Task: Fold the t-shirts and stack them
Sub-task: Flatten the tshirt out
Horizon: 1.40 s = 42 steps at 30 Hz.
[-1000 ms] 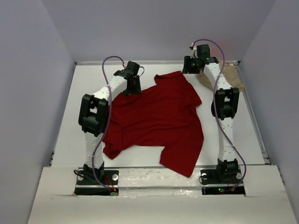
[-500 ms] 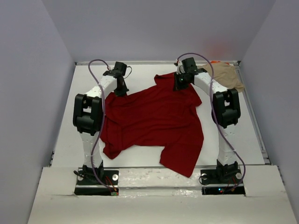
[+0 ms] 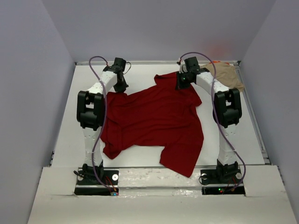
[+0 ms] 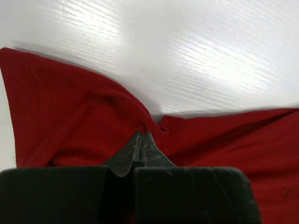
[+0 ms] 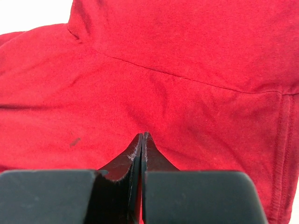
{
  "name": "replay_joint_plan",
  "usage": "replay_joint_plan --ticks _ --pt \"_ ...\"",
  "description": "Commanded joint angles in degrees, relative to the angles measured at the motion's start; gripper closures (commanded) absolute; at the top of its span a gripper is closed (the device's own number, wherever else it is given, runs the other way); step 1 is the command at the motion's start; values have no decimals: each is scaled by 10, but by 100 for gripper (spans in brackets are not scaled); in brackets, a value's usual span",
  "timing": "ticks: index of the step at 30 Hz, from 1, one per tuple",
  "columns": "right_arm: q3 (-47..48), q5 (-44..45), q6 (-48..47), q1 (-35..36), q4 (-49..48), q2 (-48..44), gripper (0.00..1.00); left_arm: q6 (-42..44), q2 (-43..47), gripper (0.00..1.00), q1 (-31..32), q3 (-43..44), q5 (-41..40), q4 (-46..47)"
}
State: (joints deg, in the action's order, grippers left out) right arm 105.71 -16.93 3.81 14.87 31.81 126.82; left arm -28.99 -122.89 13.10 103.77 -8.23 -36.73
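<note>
The dark red t-shirt (image 3: 154, 121) lies spread and rumpled across the middle of the table. My left gripper (image 3: 120, 87) is at the shirt's far left corner. In the left wrist view its jaws (image 4: 141, 136) are shut on a puckered fold of the dark red t-shirt (image 4: 70, 121). My right gripper (image 3: 182, 82) is low over the shirt's far right part, near the raised flap. In the right wrist view its jaws (image 5: 142, 135) are shut and empty, with the tips over the dark red t-shirt (image 5: 187, 70). A tan t-shirt (image 3: 229, 75) lies crumpled at the far right corner, with a sliver of orange fabric (image 3: 216, 62) behind it.
The white table (image 3: 88, 74) is enclosed by grey walls on the left, back and right. A raised white ledge (image 3: 154, 179) runs along the near edge between the arm bases. The shirt's near hem hangs over that ledge.
The right gripper swung left from beside the tan t-shirt over the red one and shut. The left gripper shifted left, shut on the cloth and drew the shirt's far left corner outward.
</note>
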Motion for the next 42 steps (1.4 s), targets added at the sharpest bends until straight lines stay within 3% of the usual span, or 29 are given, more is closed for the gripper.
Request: replay_joint_plan --ticks 1,15,19,25,35,42 --pt "3 20 -7 0 -24 -42 100 3 0 100 -11 14 20 -25" --pt "-2 22 -5 0 -25 -75 100 -7 -2 100 -31 -76 80 13" --pt "-2 30 -8 0 -23 -83 100 -3 -23 100 -33 -65 80 13" --pt "33 11 -5 0 17 -26 100 10 -100 100 -39 36 110 -28" --pt "12 31 11 -5 21 18 100 13 -111 100 -52 64 113 -35" --pt "114 8 20 -22 67 90 100 12 -134 100 -76 103 129 -48"
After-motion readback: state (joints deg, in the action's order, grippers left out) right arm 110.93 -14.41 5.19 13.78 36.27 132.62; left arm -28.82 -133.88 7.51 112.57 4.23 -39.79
